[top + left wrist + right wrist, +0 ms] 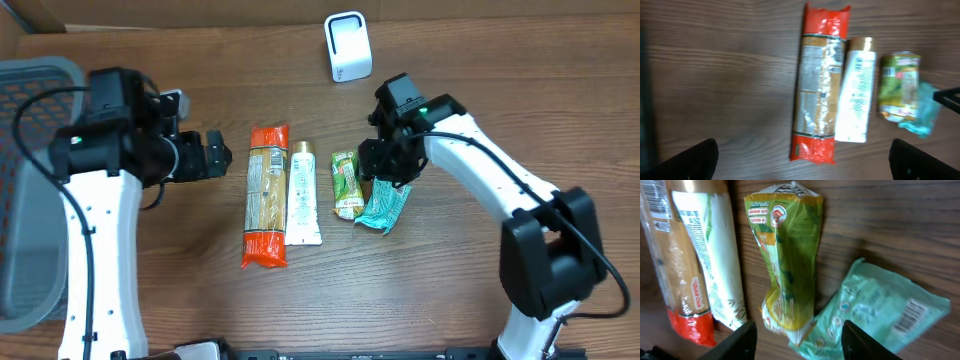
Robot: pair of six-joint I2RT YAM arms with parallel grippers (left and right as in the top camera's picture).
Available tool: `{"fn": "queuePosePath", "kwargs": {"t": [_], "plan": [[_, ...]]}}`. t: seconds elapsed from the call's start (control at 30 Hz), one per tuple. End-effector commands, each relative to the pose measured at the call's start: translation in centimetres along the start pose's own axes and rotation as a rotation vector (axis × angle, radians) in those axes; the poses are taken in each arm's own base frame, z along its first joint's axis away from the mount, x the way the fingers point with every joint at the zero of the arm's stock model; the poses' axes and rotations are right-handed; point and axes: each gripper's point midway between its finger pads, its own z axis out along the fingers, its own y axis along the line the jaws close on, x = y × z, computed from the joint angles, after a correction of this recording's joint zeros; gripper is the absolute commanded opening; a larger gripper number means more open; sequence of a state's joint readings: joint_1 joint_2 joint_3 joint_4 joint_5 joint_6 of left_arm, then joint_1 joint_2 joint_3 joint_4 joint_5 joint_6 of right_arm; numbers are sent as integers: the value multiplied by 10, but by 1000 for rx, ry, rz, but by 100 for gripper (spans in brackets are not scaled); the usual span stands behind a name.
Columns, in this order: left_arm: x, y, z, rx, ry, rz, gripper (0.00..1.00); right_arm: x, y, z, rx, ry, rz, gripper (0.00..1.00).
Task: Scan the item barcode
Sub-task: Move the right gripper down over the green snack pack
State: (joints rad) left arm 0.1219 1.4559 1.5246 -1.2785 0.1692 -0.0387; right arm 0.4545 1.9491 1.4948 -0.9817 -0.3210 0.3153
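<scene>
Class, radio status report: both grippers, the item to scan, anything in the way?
Left gripper open, empty. Right gripper open, hovering above green packet end. Teal packet tucked under it, touching.

Can't read any label in the blurred left wrist view, can't see the teal packet top end under the right gripper overhead, only get its fingertips at the right wrist view's bottom edge so can't call the grip, and lose basket and pasta pack at view edges.
</scene>
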Motion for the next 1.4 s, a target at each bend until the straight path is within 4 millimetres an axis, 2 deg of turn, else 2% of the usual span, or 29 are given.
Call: {"fn": "queuePosePath", "kwargs": {"t": [0.0,0.1,0.2,0.3,0.33,0.57,0.7,0.9,1.07,1.13,1.17,1.2,1.37], "plan": [[-1,12,1,-158,-20,-55,100,2,-2,19,53,10,24,52],[-3,2,2,-136,-28,-64,100,3,-11,32,143,0,54,47],[-1,-2,3,-132,-24,-60,100,6,-9,39,155,11,46,43],[-1,-2,3,-132,-24,-61,100,7,-6,42,155,14,36,31],[-1,-2,3,-132,-24,-60,100,8,-6,42,156,15,34,21],[-1,-1,3,-132,-24,-61,100,8,-4,42,148,22,-31,9],[-1,-1,3,-132,-24,-61,100,13,3,41,98,56,-135,7],[-1,-1,3,-133,-24,-61,100,22,33,22,-46,124,-359,7],[-1,-1,3,-133,-25,-61,100,16,41,11,-51,111,-409,12],[-1,-1,3,-132,-24,-61,100,16,41,11,-51,109,-408,21],[-1,-1,3,-132,-24,-61,100,16,40,11,-46,108,-396,34],[-1,-1,3,-132,-24,-61,100,14,37,11,-23,104,-356,40],[-1,-1,3,-133,-25,-61,100,7,29,2,-6,81,-198,46]]}}
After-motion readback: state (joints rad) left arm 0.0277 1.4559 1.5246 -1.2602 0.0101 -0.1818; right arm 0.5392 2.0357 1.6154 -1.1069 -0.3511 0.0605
